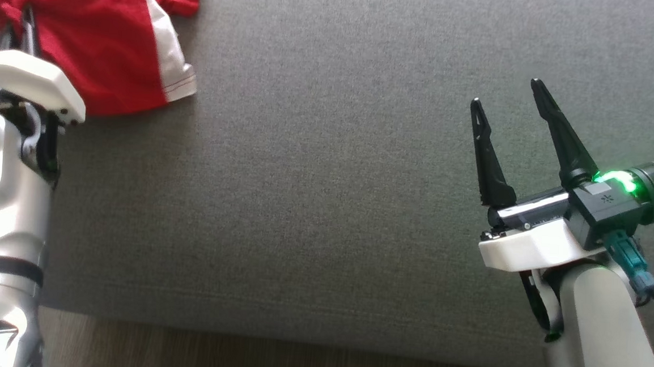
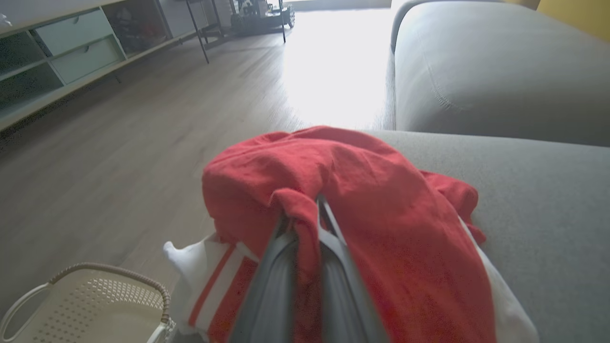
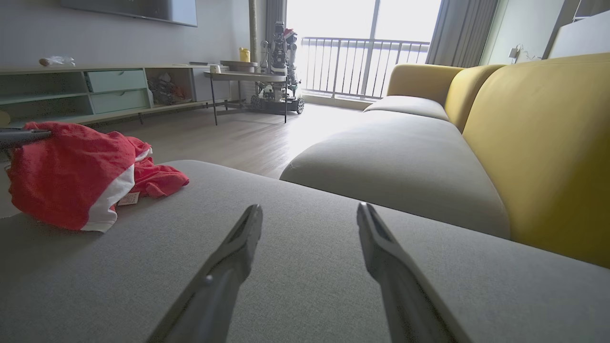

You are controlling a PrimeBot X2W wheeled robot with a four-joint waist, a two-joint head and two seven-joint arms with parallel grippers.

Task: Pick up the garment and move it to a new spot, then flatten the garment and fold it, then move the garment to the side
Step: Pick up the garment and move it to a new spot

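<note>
The grey sofa seat point(image 1: 327, 178) lay mostly bare. The red garment point(image 1: 103, 39) sat bunched in the frame's upper left, a fold pinched by the left hand point(image 2: 305, 212), presumably for lifting. The right hand point(image 1: 506, 92) hovered spread at the right, free to help.

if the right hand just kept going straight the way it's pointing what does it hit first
Probably the neighbouring grey seat cushion, near its front corner. The right hand, open, points low across the grey cushion under it with nothing between; the red garment lies well off to the side.
</note>
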